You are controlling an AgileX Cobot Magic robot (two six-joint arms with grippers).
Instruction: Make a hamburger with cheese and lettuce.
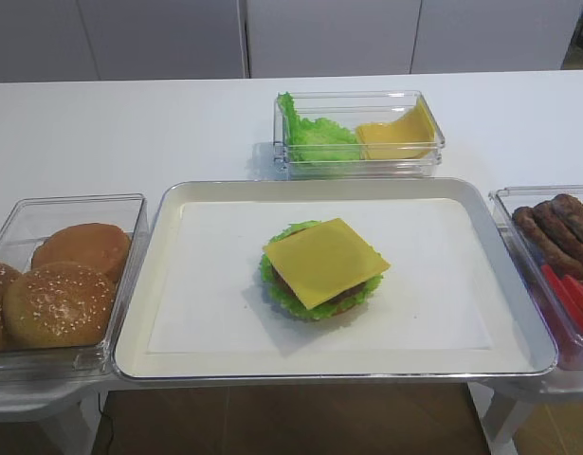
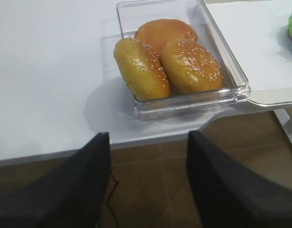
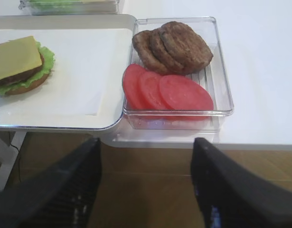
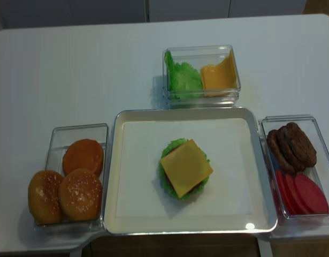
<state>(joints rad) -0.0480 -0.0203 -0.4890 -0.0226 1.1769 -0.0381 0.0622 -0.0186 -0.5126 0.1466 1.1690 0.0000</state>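
The hamburger (image 1: 343, 297) sits in the middle of the metal tray (image 1: 168, 313). It is a stack with the lettuce (image 1: 282, 292) as a frilly rim, a brown patty, and the square yellow cheese (image 1: 325, 261) lying flat on top. It also shows in the right wrist view (image 3: 27, 85) at the far left. My right gripper (image 3: 148, 145) is open and empty, over the floor in front of the table's edge. My left gripper (image 2: 149, 137) is open and empty, also off the front edge. Neither gripper shows in the high views.
A clear box of sesame buns (image 1: 59, 303) stands left of the tray. A clear box with patties (image 3: 176, 45) and tomato slices (image 3: 169, 92) stands to its right. A box with spare lettuce leaves and cheese slices (image 1: 359, 137) stands behind it.
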